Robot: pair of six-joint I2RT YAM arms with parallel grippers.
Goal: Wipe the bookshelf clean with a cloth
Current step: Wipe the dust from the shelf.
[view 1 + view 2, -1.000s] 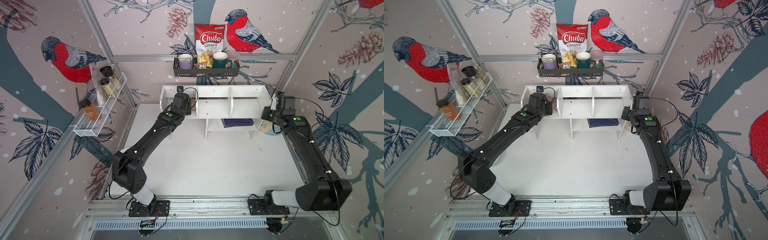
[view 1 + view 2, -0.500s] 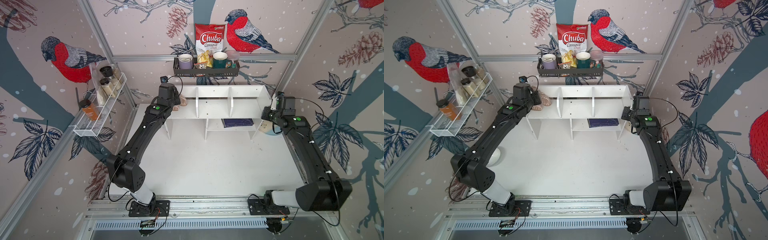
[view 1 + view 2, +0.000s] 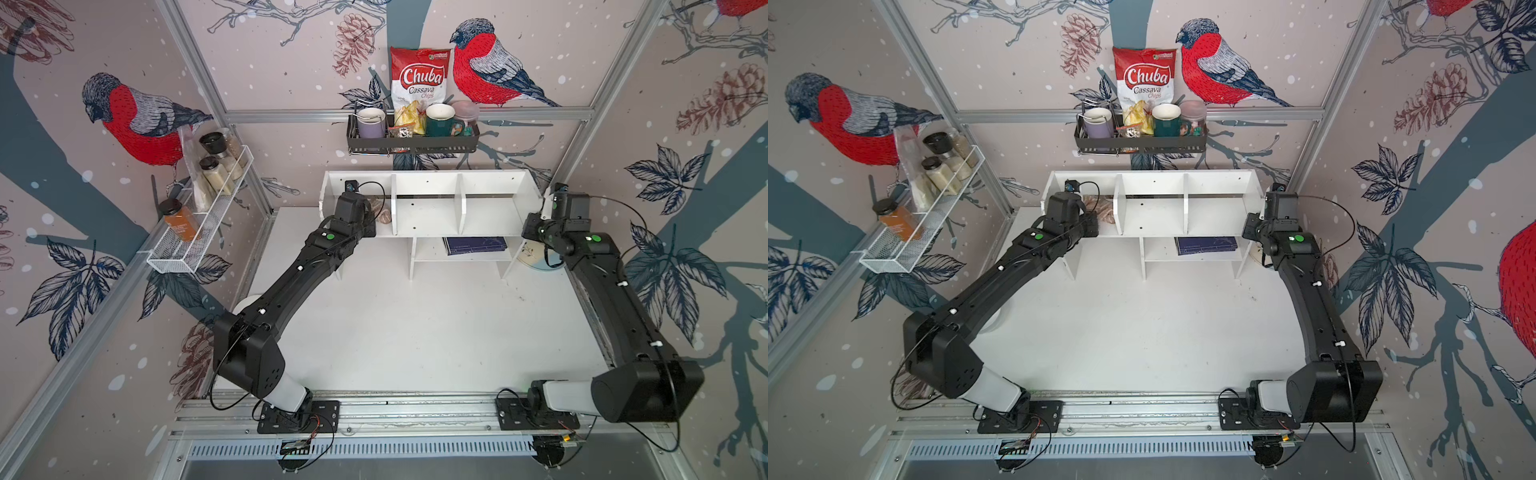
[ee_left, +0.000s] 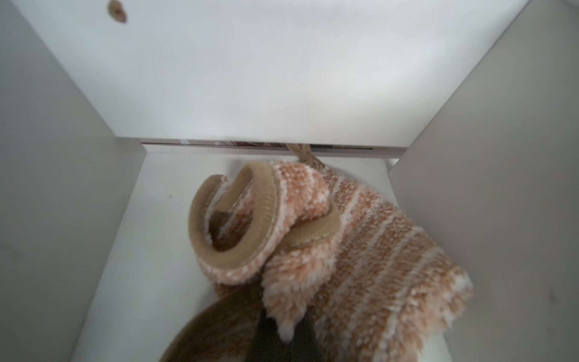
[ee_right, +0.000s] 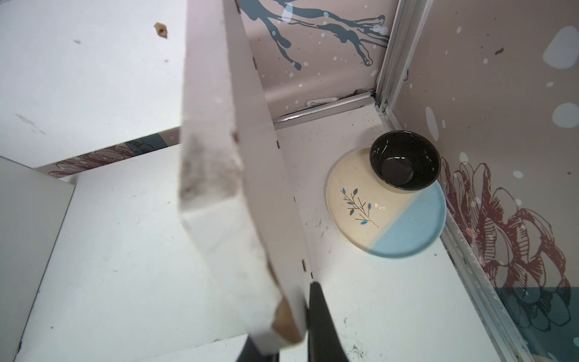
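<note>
The bookshelf (image 3: 428, 216) is gripped at its right end panel by the closed right gripper (image 5: 282, 344), which steadies it. The left gripper (image 4: 283, 337) is pinched shut on the cloth (image 4: 360, 250), which lies on the floor of the leftmost of 3 upper compartments. I judge this compartment is being wiped; next comes a pressed sweep toward the divider (image 3: 393, 208). Only the left wrist view shows the pinch; both top views hide it.

Top views overhead, wrist views near bookshelf (image 4: 250, 78)
</note>
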